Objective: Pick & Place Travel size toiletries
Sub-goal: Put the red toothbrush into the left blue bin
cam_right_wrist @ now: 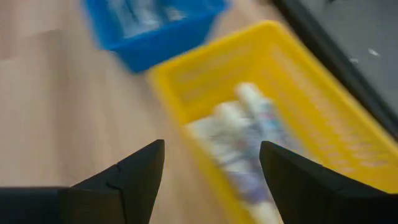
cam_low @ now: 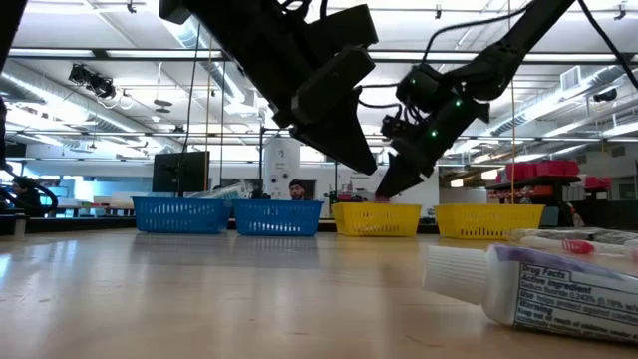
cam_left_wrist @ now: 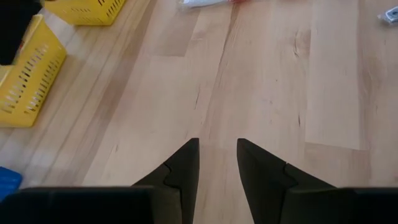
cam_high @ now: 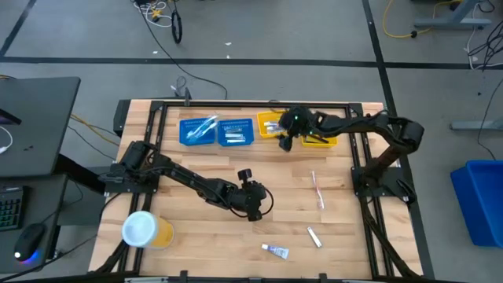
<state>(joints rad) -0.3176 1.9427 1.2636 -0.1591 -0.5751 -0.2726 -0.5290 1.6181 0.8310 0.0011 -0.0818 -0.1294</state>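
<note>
- Wooden tabletop (cam_high: 196,236) inside a dark frame, with four trays in a row along its far edge: two blue trays (cam_high: 198,130) (cam_high: 235,131) and two yellow trays (cam_high: 269,126) (cam_high: 321,140).
- Sorted so far: both blue trays hold pale slim items, and the nearer yellow tray holds white tubes (cam_right_wrist: 249,134), seen from the right wrist.
- Left to sort, by the overhead view: a pink-and-white toothbrush (cam_high: 317,189), a small silver nail clipper and a toothpaste tube (cam_high: 276,251), all lying loose on the near right of the tabletop, well apart from the trays.
- Right claw (cam_high: 288,140) hovers at the yellow trays, fingers wide apart and empty.
- Left claw (cam_high: 255,206) hangs mid-tabletop, fingers a little apart, holding nothing.
- Judgement: the task appears well past halfway, with three items outstanding.
- Large yellow tub (cam_high: 146,229) with a white lid stands at the near left corner.
</note>
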